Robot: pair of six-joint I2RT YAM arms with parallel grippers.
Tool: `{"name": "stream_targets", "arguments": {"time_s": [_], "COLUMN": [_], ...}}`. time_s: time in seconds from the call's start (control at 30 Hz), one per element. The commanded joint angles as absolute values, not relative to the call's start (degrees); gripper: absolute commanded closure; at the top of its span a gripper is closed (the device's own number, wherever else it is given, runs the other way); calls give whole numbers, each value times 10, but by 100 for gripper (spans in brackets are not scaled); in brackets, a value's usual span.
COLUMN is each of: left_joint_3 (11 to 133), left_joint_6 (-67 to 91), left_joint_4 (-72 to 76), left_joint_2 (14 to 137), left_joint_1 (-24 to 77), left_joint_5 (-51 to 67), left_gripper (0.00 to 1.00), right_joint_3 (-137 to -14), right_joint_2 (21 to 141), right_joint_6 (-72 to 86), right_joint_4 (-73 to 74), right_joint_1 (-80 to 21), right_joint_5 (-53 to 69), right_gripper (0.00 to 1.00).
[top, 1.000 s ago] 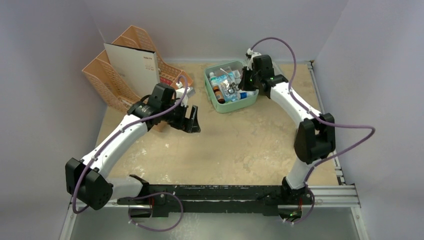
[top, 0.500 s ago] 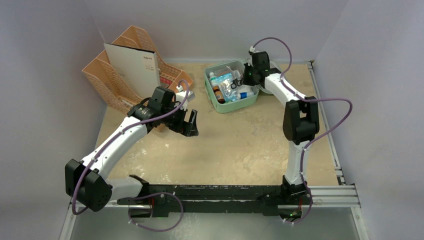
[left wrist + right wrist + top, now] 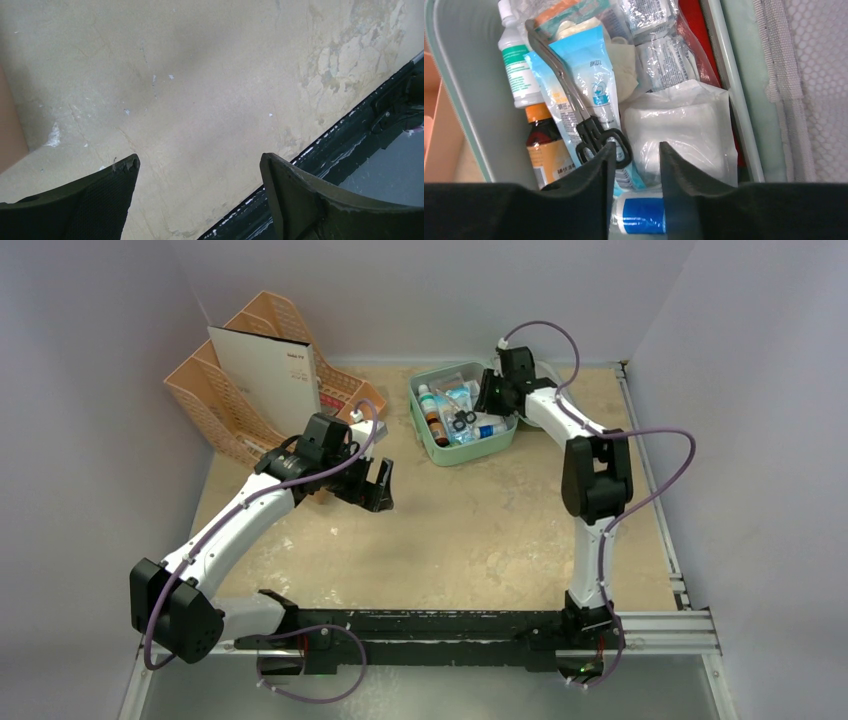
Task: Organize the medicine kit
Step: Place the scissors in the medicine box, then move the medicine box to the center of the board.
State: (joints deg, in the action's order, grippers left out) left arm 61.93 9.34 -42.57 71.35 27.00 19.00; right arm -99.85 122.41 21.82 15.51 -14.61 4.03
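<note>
The mint-green medicine kit (image 3: 452, 455) lies open at the back centre, its grey mesh lid (image 3: 819, 75) beside it. Inside are black-handled scissors (image 3: 574, 105), a brown bottle (image 3: 546, 150), a white-capped bottle (image 3: 516, 65), a white gauze packet (image 3: 684, 125), a blue-labelled bottle (image 3: 639, 217) and a red pouch (image 3: 696, 45). My right gripper (image 3: 487, 400) hovers over the kit's right side, its jaws (image 3: 636, 146) open and empty above the scissors' handles. My left gripper (image 3: 380, 483) is open and empty (image 3: 199, 160) above bare table, left of the kit.
A peach desk organizer (image 3: 230, 390) holding a white folder (image 3: 265, 370) stands at the back left, close behind my left arm. The black mounting rail (image 3: 350, 130) runs along the near edge. Grey walls close in the table on three sides.
My right gripper has lowered over the kit's right side and its elbow has swung inward. The scissors now lie uncovered. My left gripper drifted slightly left.
</note>
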Motion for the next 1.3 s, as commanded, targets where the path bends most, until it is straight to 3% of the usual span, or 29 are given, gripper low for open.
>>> {"name": "stream_targets", "arguments": {"time_s": [0.0,0.13,0.47,0.77,1.27], "left_joint_3": [617,616,615,614,612], "left_joint_6": [84,89,84,83,84], "left_joint_4": [-432,-437,-442,-439,-434], "left_joint_2": [700,700,687,671,656], "left_joint_1": [268,265,262,263,263], "left_joint_5": [151,133,105,89,100], "left_gripper": [9,0,0,0,0], "right_joint_3": [-1021,-991,-877,-887,-888], "right_joint_2": [1152,1108,1019,1027,1064], "right_joint_6": [202,210,359,562,664], "right_joint_4": [173,190,205,310,338], "right_joint_1": [-148,-148,-168,-234,-268], "right_joint_5": [42,37,-56,-209,-233], "right_gripper": [55,51,51,52,57]}}
